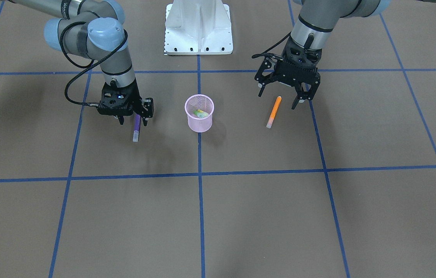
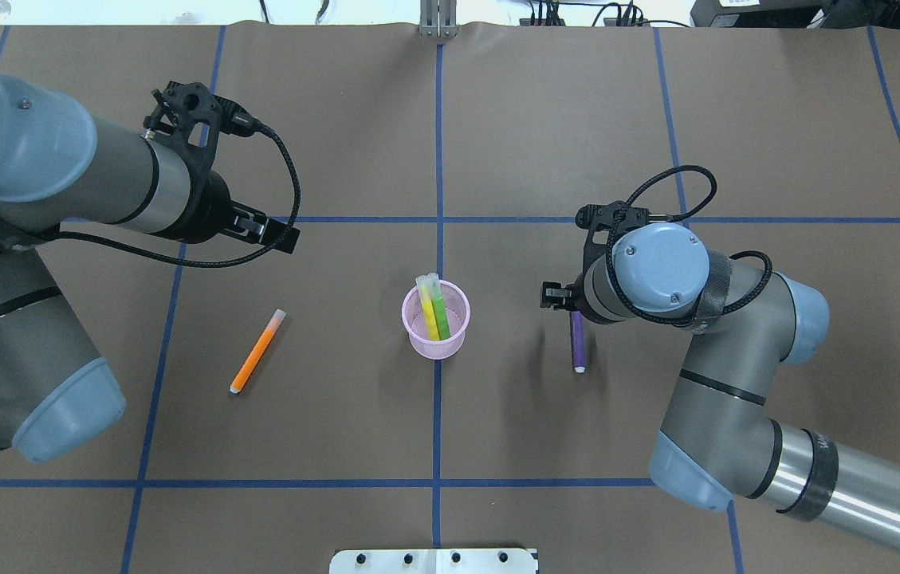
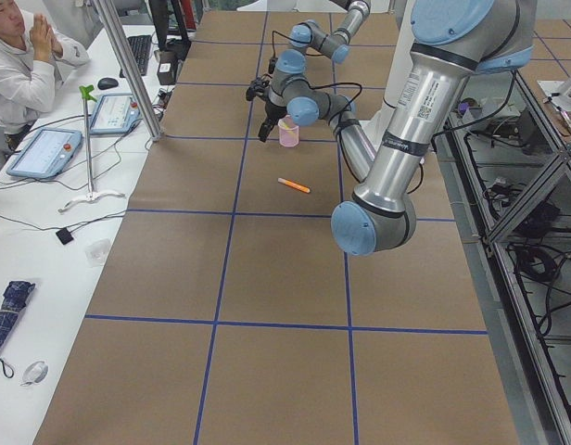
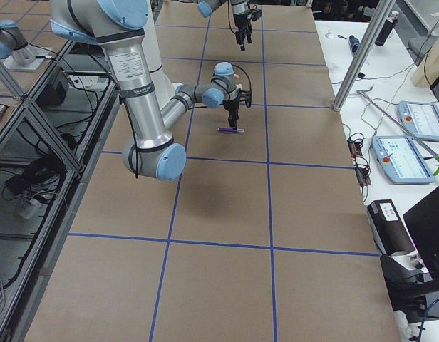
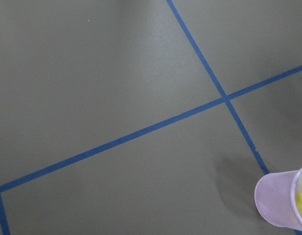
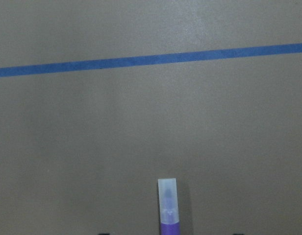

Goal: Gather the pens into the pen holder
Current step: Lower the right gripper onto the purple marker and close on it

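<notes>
The pink mesh pen holder point(image 1: 199, 116) point(image 2: 436, 323) stands at the table's centre with the yellow pen point(image 2: 424, 307) and the green pen point(image 2: 439, 312) leaning inside. The purple pen point(image 1: 136, 129) point(image 2: 578, 343) lies flat on the table. My right gripper point(image 1: 133, 120) is low and open, with one finger on each side of the pen's body. Its pale cap point(image 6: 167, 200) shows in the right wrist view. The orange pen point(image 1: 273, 112) point(image 2: 257, 352) lies flat. My left gripper point(image 1: 279, 96) is open and empty, raised beside its orange end. The holder's edge point(image 5: 283, 205) shows in the left wrist view.
The robot's white base plate point(image 1: 198, 27) sits at the near side between the arms. Blue tape lines point(image 1: 199, 173) grid the brown table. A desk with tablets and a seated person point(image 3: 17, 56) lies beyond the far table edge.
</notes>
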You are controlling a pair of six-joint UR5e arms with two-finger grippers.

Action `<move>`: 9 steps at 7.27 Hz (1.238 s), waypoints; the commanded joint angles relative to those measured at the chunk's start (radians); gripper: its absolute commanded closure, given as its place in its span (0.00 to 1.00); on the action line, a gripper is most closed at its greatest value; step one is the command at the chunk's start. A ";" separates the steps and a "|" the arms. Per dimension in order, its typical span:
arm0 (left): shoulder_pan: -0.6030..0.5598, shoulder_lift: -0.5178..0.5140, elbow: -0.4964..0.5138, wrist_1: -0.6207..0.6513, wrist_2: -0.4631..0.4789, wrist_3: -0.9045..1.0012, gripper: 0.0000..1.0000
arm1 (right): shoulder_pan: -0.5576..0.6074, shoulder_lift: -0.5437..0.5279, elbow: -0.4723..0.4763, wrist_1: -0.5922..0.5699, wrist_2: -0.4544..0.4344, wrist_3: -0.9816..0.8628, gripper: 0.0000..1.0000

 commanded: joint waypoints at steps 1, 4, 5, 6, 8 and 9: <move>0.000 -0.001 -0.002 -0.002 0.000 -0.008 0.00 | -0.008 -0.003 -0.039 0.000 0.002 -0.005 0.39; 0.000 0.000 -0.002 0.000 0.002 -0.008 0.00 | -0.030 0.003 -0.050 0.000 0.001 -0.003 0.40; 0.000 0.000 -0.002 -0.002 0.002 -0.008 0.00 | -0.032 0.006 -0.050 0.000 0.002 -0.003 0.44; 0.000 0.000 -0.002 -0.002 0.002 -0.008 0.00 | -0.032 0.006 -0.050 0.000 0.004 -0.009 0.57; 0.000 0.002 -0.002 -0.002 0.002 -0.008 0.00 | -0.032 0.003 -0.050 0.000 0.007 -0.014 0.65; 0.000 0.002 -0.002 -0.002 0.002 -0.008 0.00 | -0.032 0.002 -0.050 -0.001 0.010 -0.016 0.64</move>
